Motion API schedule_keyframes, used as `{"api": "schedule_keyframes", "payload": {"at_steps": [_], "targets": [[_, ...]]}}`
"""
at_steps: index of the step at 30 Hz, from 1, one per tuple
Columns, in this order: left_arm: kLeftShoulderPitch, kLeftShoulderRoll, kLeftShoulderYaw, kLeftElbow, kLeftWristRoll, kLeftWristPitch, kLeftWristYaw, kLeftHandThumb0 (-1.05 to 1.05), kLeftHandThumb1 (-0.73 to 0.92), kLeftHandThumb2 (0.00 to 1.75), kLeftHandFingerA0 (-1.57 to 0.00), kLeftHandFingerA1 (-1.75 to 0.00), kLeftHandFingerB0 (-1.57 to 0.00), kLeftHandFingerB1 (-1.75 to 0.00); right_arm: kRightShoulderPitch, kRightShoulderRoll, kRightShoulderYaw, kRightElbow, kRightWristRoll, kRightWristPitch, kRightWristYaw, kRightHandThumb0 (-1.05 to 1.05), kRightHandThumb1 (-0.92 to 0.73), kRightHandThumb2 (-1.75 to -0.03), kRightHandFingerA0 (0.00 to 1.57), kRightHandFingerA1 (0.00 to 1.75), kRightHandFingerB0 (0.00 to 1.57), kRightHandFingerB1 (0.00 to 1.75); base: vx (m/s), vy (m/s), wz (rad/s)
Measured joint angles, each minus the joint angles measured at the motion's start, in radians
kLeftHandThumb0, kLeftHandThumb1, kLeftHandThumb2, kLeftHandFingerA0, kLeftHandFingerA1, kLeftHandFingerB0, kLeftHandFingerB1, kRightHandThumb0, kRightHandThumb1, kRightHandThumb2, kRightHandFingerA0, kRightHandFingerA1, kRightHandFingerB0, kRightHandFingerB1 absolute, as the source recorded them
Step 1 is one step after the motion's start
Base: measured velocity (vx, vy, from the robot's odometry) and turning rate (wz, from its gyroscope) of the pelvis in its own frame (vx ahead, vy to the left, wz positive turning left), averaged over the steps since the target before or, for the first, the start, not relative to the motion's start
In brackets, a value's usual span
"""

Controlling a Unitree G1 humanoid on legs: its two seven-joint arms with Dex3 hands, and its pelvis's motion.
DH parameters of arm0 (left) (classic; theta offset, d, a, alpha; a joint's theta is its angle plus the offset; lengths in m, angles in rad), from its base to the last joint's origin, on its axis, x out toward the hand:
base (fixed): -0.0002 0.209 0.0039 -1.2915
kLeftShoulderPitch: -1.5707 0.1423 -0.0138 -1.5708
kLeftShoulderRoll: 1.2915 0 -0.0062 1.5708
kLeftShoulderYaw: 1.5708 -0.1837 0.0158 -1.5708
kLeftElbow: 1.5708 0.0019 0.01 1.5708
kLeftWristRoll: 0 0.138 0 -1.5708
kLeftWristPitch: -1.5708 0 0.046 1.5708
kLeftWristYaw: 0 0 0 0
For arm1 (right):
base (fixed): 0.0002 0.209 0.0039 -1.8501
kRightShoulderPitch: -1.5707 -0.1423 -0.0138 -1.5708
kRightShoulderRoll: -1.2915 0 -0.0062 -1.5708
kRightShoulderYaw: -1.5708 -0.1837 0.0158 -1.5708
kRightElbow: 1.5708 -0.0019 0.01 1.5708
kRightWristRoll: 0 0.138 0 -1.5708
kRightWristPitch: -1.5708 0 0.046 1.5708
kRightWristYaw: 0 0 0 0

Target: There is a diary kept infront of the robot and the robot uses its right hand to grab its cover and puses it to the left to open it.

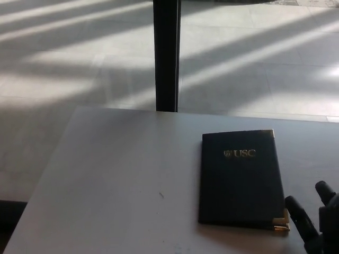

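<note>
**Right hand at the diary's free edge**

The diary [239, 179] lies shut on the grey surface [116, 180], right of centre, its dark cover up with gold "USC" lettering near the far end. Its long axis runs away from the robot, leaning only slightly. Gold corner caps show at the far right and near right corners, so the opening edge looks to be the right one and the spine the left.

The right hand [318, 217] enters at the lower right corner of the view, just beside the diary's near right corner, with a fingertip at the diary's right edge. 2 thick black fingers [296, 210] point up and away, spread, with nothing between them: the hand is open and empty. The left hand is out of view.

The relation that matters: the diary sits to the left of the hand and a little farther out, with the free edge the side nearest the fingers. Judging from this, the hand needs only to catch the cover at that edge, then sweep left across the short axis, toward the spine. The surface left of the diary gives the cover room to land.
</note>
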Motion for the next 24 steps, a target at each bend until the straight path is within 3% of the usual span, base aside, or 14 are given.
{"api": "schedule_keyframes", "payload": {"at_steps": [2,3,4,5,7,8,11,12,24], "targets": [[0.003,0.000,-0.010,-0.002,0.000,0.000,0.003,-0.90,0.92,1.00,-0.37,-0.87,-0.27,-0.69,0.000,0.000,0.006,0.006,-0.006,-0.007,0.000,-0.78,-0.92,-0.74,0.40,0.50,0.34,0.44,0.00,0.000,0.00],[0.003,0.000,-0.012,-0.004,0.000,0.000,0.005,-0.82,0.90,1.28,-0.40,-0.85,-0.30,-0.70,0.000,0.000,0.010,0.011,-0.010,-0.012,0.000,-0.80,-0.91,-0.74,0.41,0.52,0.33,0.45,0.00,0.000,0.00],[0.001,0.000,-0.012,-0.002,-0.001,0.000,0.007,-0.82,0.90,1.28,-0.40,-0.85,-0.30,-0.70,0.000,0.000,0.014,0.015,-0.013,-0.017,-0.001,-0.80,-0.91,-0.74,0.41,0.52,0.33,0.45,0.00,0.000,0.00],[0.000,0.000,-0.013,0.000,-0.002,0.000,0.008,-0.89,0.92,0.98,-0.38,-0.89,-0.28,-0.71,0.000,0.000,0.016,0.018,-0.016,-0.020,-0.001,-0.79,-0.92,-0.73,0.42,0.52,0.33,0.45,0.00,0.000,0.00],[0.000,0.000,-0.013,0.002,-0.003,0.000,0.010,-0.89,0.92,0.99,-0.36,-0.88,-0.29,-0.72,0.000,0.000,0.026,0.026,-0.024,-0.029,-0.001,-0.76,-0.92,-0.74,0.42,0.51,0.33,0.43,0.00,0.000,0.00],[0.001,0.000,-0.013,0.001,-0.005,0.000,0.010,-0.91,0.92,1.01,-0.38,-0.91,-0.29,-0.74,0.000,0.000,0.031,0.029,-0.029,-0.034,-0.001,-0.62,-0.71,-1.16,0.40,0.64,0.14,0.48,0.00,0.000,0.00],[0.001,0.000,-0.009,0.002,-0.011,0.000,0.011,-0.90,0.92,0.98,-0.39,-0.91,-0.29,-0.76,-0.004,0.000,0.039,0.037,-0.036,-0.050,-0.003,-0.61,-0.71,-1.16,0.41,0.65,0.14,0.48,0.00,0.000,0.00],[0.001,0.000,-0.009,0.002,-0.011,0.000,0.011,-0.91,0.92,0.99,-0.38,-0.92,-0.29,-0.76,-0.006,0.000,0.040,0.039,-0.037,-0.052,-0.005,-0.76,-0.92,-0.74,0.40,0.55,0.32,0.44,0.00,0.000,0.00],[0.014,-0.006,-0.007,-0.002,-0.028,0.000,0.015,-0.91,0.92,0.97,-0.38,-0.92,-0.27,-0.75,-0.146,-0.020,-0.057,0.068,-0.007,-0.055,-0.027,-0.76,-0.92,-0.72,0.44,0.48,0.36,0.42,0.00,0.000,0.00]]}}
